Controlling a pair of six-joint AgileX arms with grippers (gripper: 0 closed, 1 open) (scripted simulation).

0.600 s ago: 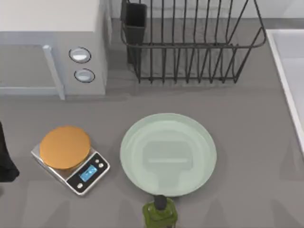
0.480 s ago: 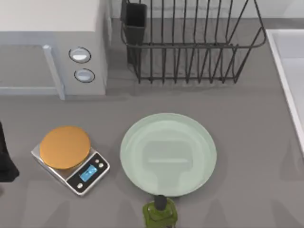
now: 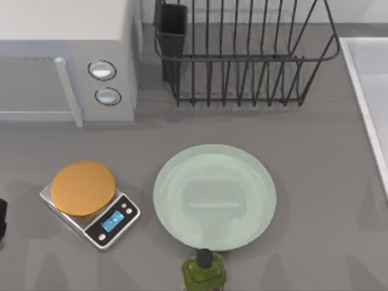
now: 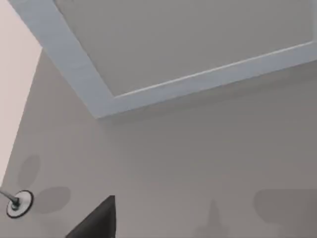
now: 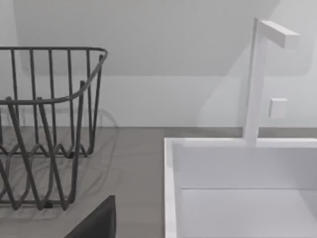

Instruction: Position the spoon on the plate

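The pale mint-green plate point(image 3: 214, 196) lies flat near the middle of the table with nothing on it. The spoon is out of view. A dark sliver of my left gripper point(image 3: 2, 219) sits at the table's far left edge, well left of the scale and far from the plate. A dark part of that gripper point(image 4: 96, 222) also juts into the left wrist view above bare grey tabletop. A dark part of my right gripper point(image 5: 96, 220) juts into the right wrist view, which faces the dish rack and the sink.
A kitchen scale point(image 3: 91, 204) with an orange disc stands left of the plate. A green bottle point(image 3: 205, 273) stands at the plate's front edge. Behind are a microwave point(image 3: 66, 60) and a wire dish rack point(image 3: 242, 54). The sink point(image 3: 370, 91) lies at right.
The dark shape of my left arm at the left edge has drawn back almost out of the top view. The plate, scale and bottle have not moved.
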